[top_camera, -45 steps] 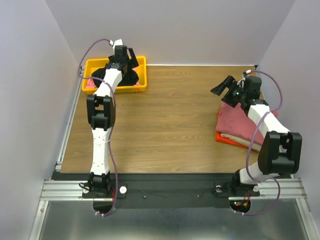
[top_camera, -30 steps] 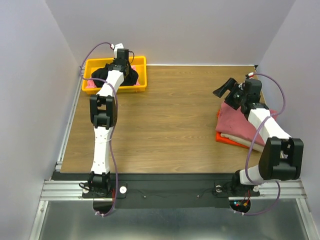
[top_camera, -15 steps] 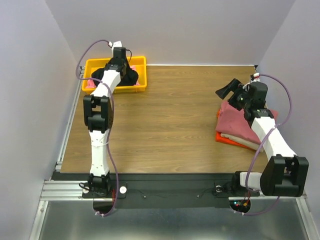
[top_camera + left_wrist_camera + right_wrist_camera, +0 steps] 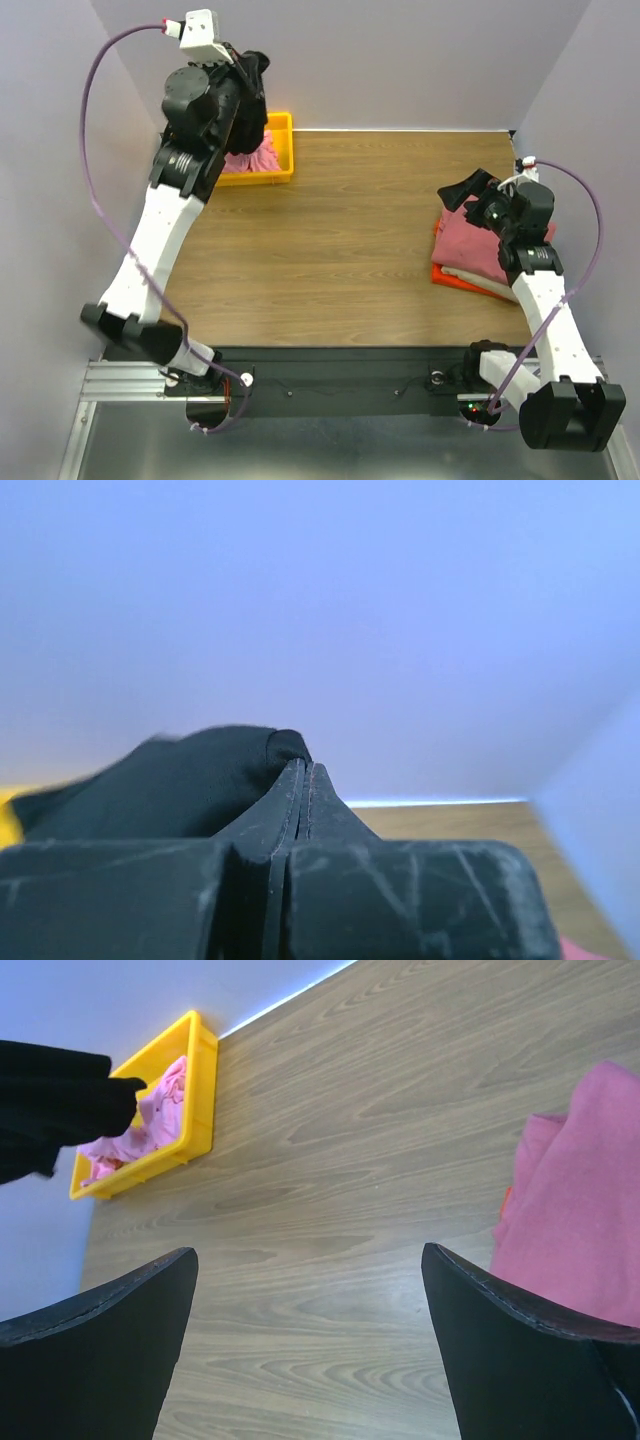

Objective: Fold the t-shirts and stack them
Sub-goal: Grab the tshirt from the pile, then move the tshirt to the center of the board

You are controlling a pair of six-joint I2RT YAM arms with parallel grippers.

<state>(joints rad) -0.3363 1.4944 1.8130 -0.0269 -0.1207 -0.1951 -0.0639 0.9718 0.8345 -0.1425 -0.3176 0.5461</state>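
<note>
Surface: wooden table (image 4: 340, 250). At its far left corner sits a yellow bin (image 4: 283, 140). Near the right edge lies a folded shirt stack (image 4: 480, 245), with the orange shirt (image 4: 452, 278) lowest, on the wood.

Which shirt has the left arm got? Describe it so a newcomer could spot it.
Start at the yellow bin at the far left corner of the table. Held up above it, pinched in the shut left gripper, is the black t-shirt. It is the only dark cloth; the light pink t-shirt lies in the bin.

White arms (image 4: 165, 225), black joints (image 4: 195, 100), purple cables (image 4: 84, 100) and scuffed black fingers (image 4: 380, 890)
</note>
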